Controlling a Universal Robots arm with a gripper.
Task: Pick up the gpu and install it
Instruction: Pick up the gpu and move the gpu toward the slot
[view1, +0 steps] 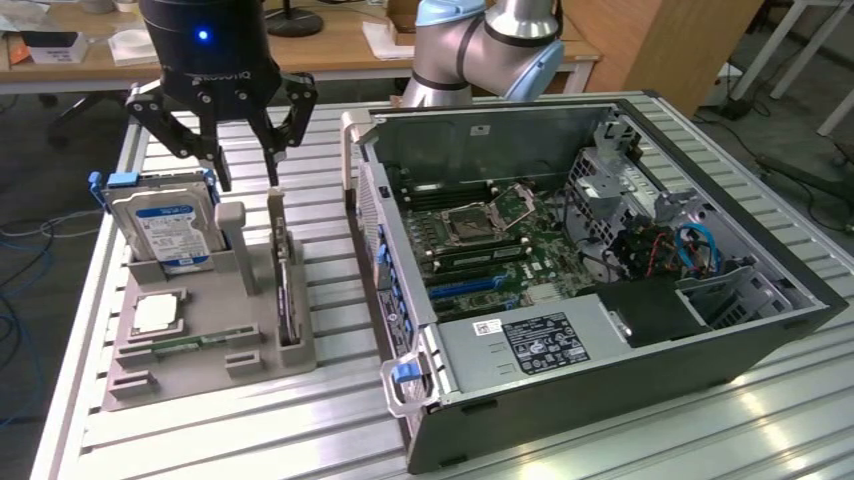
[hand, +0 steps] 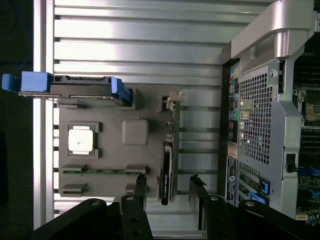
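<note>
The exterior view takes in the whole open computer case (view1: 641, 390) on the slatted table (view1: 267, 430), with its board and cables laid bare. The wrist view looks straight down and catches the case (hand: 260, 115) by its perforated back wall.

From the side, the gpu (view1: 284, 290) stands on edge in the grey holder (view1: 200, 375), along the side nearest the case. From above, the gpu (hand: 166, 170) is a thin dark strip with its silvery bracket at one end. The hard drive (view1: 167, 230) stands upright in the same holder, and the small square chip (view1: 156, 312) lies flat near it.

The arm (view1: 481, 40) reaches over from behind. The gripper (view1: 248, 172) hangs pointing down above the gpu, spread wide and holding nothing. In the wrist view its fingers (hand: 141, 192) stand on either side of the card, clear of it.
</note>
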